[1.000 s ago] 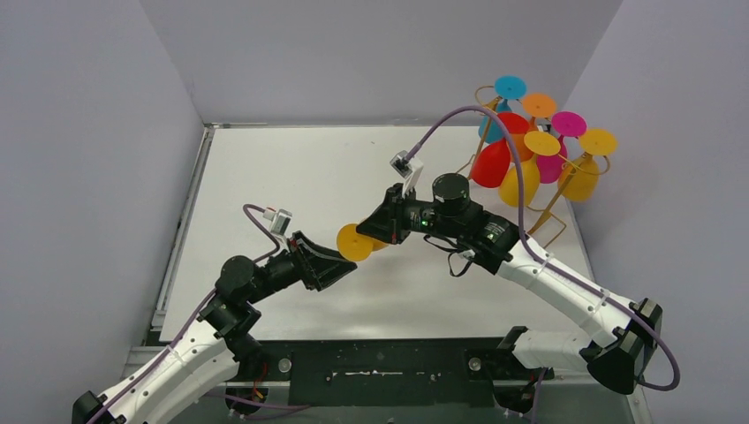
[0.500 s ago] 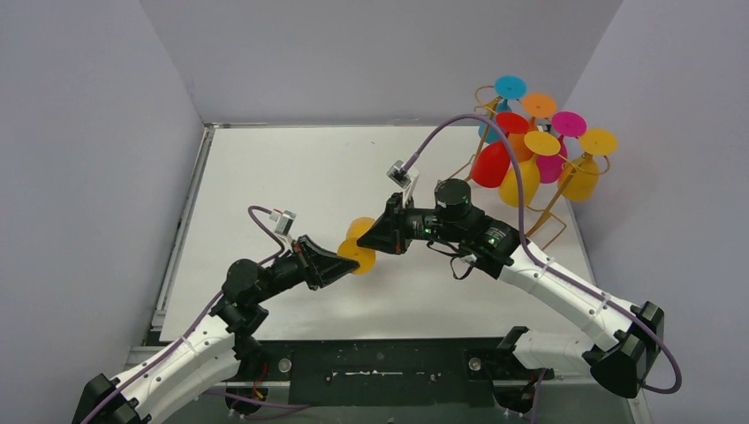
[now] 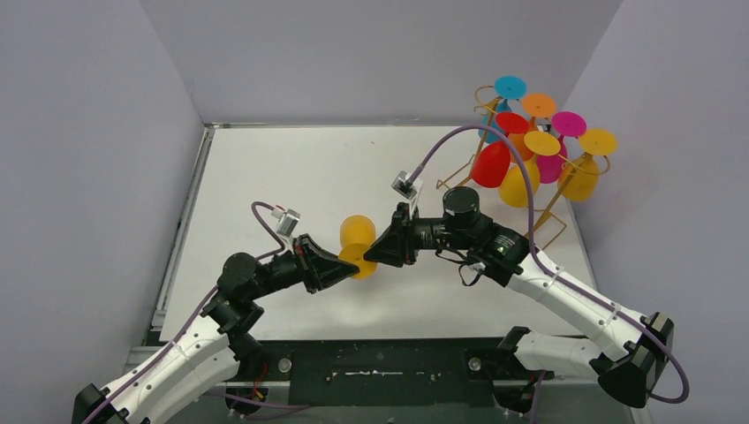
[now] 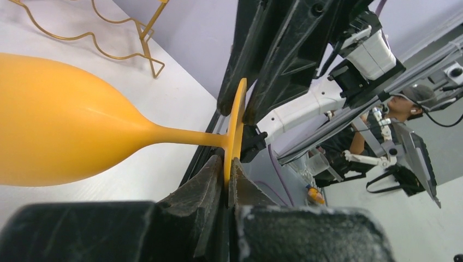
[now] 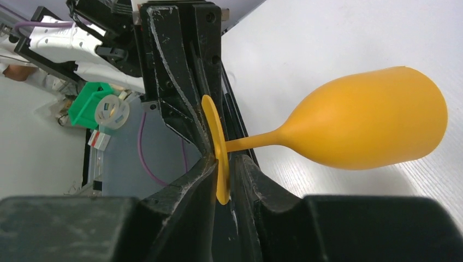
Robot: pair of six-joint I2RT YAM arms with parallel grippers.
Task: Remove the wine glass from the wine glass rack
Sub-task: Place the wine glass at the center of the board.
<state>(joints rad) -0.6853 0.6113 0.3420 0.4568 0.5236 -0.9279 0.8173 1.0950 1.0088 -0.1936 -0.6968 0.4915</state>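
An orange-yellow wine glass (image 3: pixel 358 231) hangs on its side above the middle of the table, its bowl pointing away from the arms. My left gripper (image 3: pixel 354 265) is shut on the rim of the glass's round foot (image 4: pixel 236 125), the pads pressed tight on both faces. From the other side, my right gripper (image 3: pixel 374 253) straddles the same foot (image 5: pixel 215 136). Its jaws stand slightly apart, and a thin gap shows beside the disc. The gold wire wine glass rack (image 3: pixel 552 201) stands at the back right, away from both grippers. Part of its base (image 4: pixel 143 36) appears in the left wrist view.
Several coloured glasses hang upside down on the rack, among them a red one (image 3: pixel 490 163), a yellow one (image 3: pixel 519 184) and a pink one (image 3: pixel 552 164). Grey walls close the table on the left, back and right. The white tabletop (image 3: pixel 291 177) lies under the held glass.
My left gripper closed onto the glass's foot. The right jaws loosened from it. Both grippers and the glass drifted slightly toward the near edge, and the bowl swung to point away.
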